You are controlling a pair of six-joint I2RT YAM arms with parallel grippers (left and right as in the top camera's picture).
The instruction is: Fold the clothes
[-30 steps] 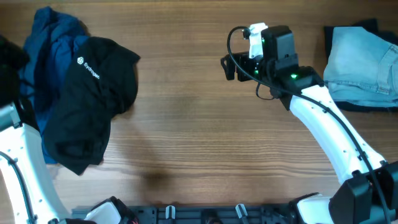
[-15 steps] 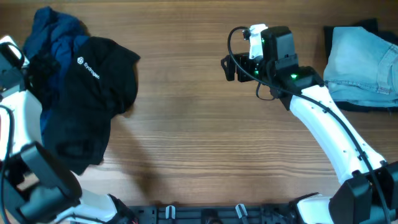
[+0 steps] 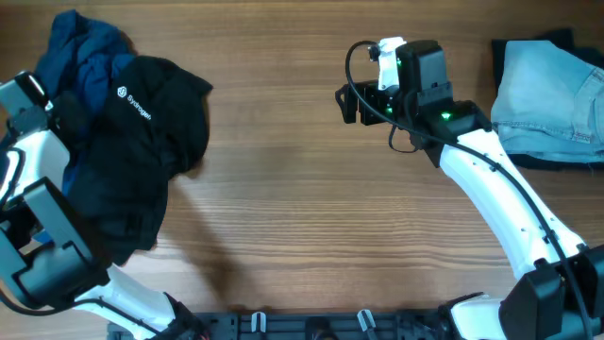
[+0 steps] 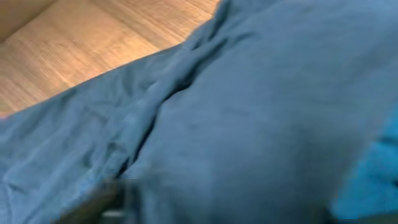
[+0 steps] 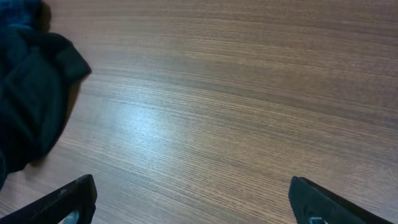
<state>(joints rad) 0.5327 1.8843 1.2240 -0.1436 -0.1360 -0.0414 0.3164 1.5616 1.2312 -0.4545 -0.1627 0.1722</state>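
Overhead, clothes: a black top (image 3: 142, 161) with a small white logo lies crumpled at the upper left of the frame. It partly covers a royal-blue garment (image 3: 80, 47) bunched behind it.
Overhead, left tool (image 3: 64, 111): sits over the left edge of the pile, dark against dark cloth. It stands wide open and does not have hold of cloth.
Overhead, right tool (image 3: 347, 102): upper centre, over bare counter (image 3: 302, 217), well apart from the pile.
Overhead, other: folded pale denim (image 3: 552, 90) at the upper right.
Left wrist, view: blurred and filled by the royal-blue garment (image 4: 249, 112), with a strip of counter (image 4: 93, 43) at the upper left.
Right wrist, tool: right tool (image 5: 193, 193) is spread wide, tips in the two lower corners, nothing between them.
Right wrist, cloth: an edge of the black top (image 5: 31, 93) shows at the left, on the counter (image 5: 217, 93).
Handling, judged: light, limp fabric that will sag and drag its neighbour. Best taken by a hem or a corner, pinching one layer only.
Change, left arm: a second ago its white link and dark wrist showed at the left edge; the wrist has since swung in over the pile.
Change, other: right arm and both garments appear unmoved.
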